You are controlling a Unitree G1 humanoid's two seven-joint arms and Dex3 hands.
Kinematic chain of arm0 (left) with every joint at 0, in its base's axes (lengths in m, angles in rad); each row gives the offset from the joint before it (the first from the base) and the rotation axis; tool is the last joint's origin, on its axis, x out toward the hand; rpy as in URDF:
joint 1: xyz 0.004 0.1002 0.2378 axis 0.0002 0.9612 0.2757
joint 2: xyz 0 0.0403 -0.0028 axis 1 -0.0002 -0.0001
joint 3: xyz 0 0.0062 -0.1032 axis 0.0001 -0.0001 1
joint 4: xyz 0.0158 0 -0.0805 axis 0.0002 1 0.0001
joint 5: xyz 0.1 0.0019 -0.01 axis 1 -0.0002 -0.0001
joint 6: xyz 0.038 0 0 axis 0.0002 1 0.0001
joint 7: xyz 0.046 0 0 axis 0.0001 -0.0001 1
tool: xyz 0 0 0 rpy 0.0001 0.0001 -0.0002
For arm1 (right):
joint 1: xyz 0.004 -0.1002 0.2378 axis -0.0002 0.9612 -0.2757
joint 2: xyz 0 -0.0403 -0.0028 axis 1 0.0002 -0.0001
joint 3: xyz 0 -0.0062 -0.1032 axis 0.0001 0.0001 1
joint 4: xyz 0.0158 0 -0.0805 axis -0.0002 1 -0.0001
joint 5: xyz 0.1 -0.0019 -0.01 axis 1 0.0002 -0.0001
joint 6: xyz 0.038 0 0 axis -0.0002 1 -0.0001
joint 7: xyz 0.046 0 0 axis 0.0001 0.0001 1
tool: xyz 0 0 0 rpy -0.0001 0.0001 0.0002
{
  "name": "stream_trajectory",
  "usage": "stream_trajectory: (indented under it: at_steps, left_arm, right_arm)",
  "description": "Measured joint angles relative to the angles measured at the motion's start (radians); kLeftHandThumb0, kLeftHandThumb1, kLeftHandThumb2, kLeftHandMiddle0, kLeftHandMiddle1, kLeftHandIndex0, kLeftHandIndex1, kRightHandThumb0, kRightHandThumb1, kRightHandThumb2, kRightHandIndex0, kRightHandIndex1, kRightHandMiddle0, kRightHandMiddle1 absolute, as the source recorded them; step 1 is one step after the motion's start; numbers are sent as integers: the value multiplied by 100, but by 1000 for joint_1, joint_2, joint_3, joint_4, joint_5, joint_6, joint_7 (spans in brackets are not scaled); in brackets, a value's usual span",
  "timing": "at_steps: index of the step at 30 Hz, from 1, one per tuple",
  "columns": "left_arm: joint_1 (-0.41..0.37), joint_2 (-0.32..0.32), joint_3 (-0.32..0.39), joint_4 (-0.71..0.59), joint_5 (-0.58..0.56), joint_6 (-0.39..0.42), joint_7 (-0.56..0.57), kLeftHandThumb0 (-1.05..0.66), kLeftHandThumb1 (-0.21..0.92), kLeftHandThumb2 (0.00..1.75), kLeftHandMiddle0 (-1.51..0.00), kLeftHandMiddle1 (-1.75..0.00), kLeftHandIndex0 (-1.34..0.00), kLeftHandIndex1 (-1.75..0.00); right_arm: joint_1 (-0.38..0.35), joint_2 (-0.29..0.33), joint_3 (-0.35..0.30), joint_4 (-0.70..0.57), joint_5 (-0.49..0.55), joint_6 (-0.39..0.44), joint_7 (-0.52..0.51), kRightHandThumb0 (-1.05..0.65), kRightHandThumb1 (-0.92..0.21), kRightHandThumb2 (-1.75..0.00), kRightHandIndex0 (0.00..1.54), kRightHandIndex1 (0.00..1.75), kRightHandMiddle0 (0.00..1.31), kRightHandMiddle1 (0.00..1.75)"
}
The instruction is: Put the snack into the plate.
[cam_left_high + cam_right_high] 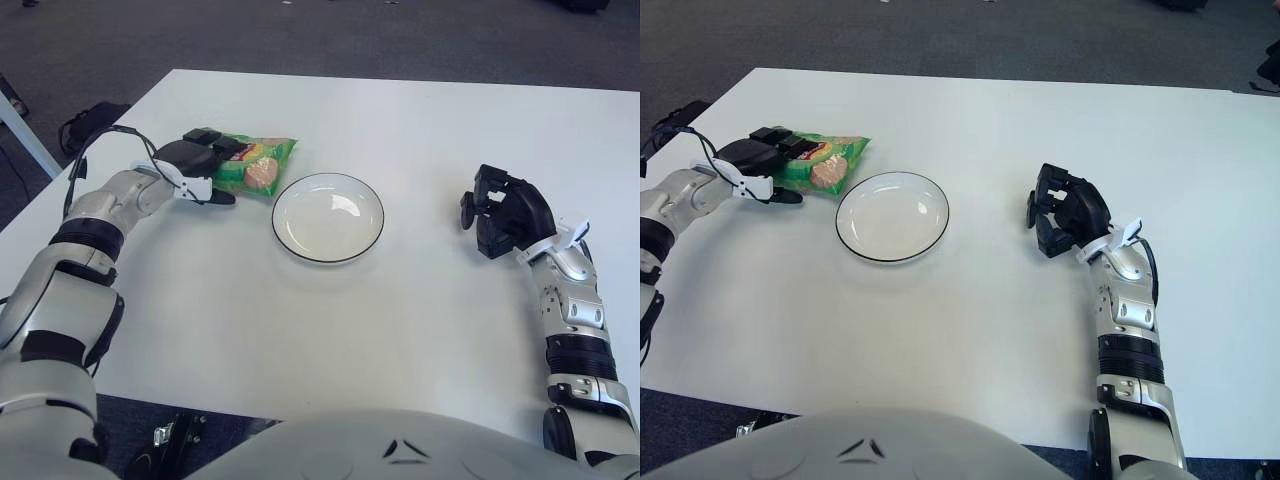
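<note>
Right now the snack (pixel 252 165), a green bag with a picture of food on it, lies on the white table (pixel 400 310) just to the left of the plate (pixel 328 217). One end of the bag comes very close to the plate's rim, but the bag is not in the plate. The left hand (pixel 198 168) is on the far left end of the bag. Two dark fingers lie over the top of the bag, and one finger (pixel 218 197) sticks out along the table below it. It is hard to tell if the hand is squeezing the bag or only touching it.

The right hand (pixel 505 212) shows well to the right of the plate, away from the snack. Its fingers are curled in and hold nothing.

The left eye view shows much of the left arm, from the hand down to the picture's edge. The right eye view cuts most of that arm off at the edge, but it shows more of the table to the right of the right hand.

One snack bag, one plate and two hands can be counted. The plate has nothing in it.
</note>
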Motion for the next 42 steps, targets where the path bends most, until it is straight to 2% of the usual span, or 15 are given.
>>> stream_trajectory:
  at_steps: [3, 5, 7, 9, 10, 11, 13, 16, 19, 25, 33, 38, 42]
  left_arm:
    - [-24, -9, -21, 31, 13, 14, 20, -98, 91, 24, -9, -153, 0, -79]
    - [-36, -18, -37, 53, 23, 27, 42, -88, 84, 28, -15, -155, 0, -88]
    - [-47, -36, -57, 83, 38, 54, 82, -70, 64, 56, -28, -162, 0, -117]
    - [-52, -51, -70, 100, 46, 76, 120, -58, 51, 76, -34, -168, 0, -145]
    - [-55, -55, -76, 106, 48, 81, 136, -22, 49, 87, -41, -167, -4, -156]
    - [-57, -58, -83, 111, 51, 84, 155, -9, 48, 91, -44, -167, -5, -160]
    - [-61, -60, -97, 120, 57, 90, 192, -4, 36, 118, -58, -172, -27, -164]
    - [-62, -62, -115, 126, 70, 106, 257, -2, 22, 138, -70, -174, -46, -162]
    - [-62, -66, -130, 130, 82, 126, 305, -1, 12, 153, -77, -174, -54, -168]
    - [-61, -78, -145, 147, 84, 178, 367, 0, 12, 153, -77, -170, -52, -174]
    - [-43, -85, -124, 144, 53, 205, 396, 0, 14, 150, -78, -165, -51, -175]
    - [-23, -91, -92, 124, 11, 214, 402, 0, 11, 153, -81, -165, -53, -175]
    - [-9, -94, -78, 115, 5, 217, 457, 0, 7, 158, -84, -165, -57, -175]
  right_arm:
    - [0, 0, 0, 0, 3, 0, 3, -1, 12, -175, 95, 159, 75, 175]
    - [0, 0, 0, 0, 5, 0, 4, -1, 12, -175, 96, 159, 75, 175]
    - [1, 0, -1, -1, 6, 0, 4, -1, 12, -175, 96, 159, 75, 175]
    - [1, 0, -1, -4, 9, 0, 6, -1, 12, -175, 96, 159, 75, 175]
    - [1, 0, -1, -5, 9, 0, 7, -1, 12, -175, 95, 159, 75, 175]
    - [1, 0, -1, -6, 10, 0, 7, -1, 12, -175, 95, 159, 75, 175]
    - [1, 0, -1, -8, 11, 0, 8, -1, 11, -175, 95, 160, 75, 175]
    - [1, 0, -2, -11, 14, 0, 10, -1, 11, -175, 94, 162, 74, 175]
    - [2, 0, -3, -12, 17, 2, 10, -1, 10, -175, 93, 163, 74, 175]
    - [2, 0, -6, -13, 33, 13, 16, -1, 10, -175, 92, 164, 74, 175]
    - [2, 0, -7, -14, 42, 15, 19, -1, 10, -175, 91, 165, 73, 175]
    - [2, 0, -8, -14, 43, 20, 19, -1, 10, -175, 91, 165, 73, 175]
    - [2, 0, -9, -13, 47, 28, 20, -1, 10, -175, 93, 163, 74, 175]
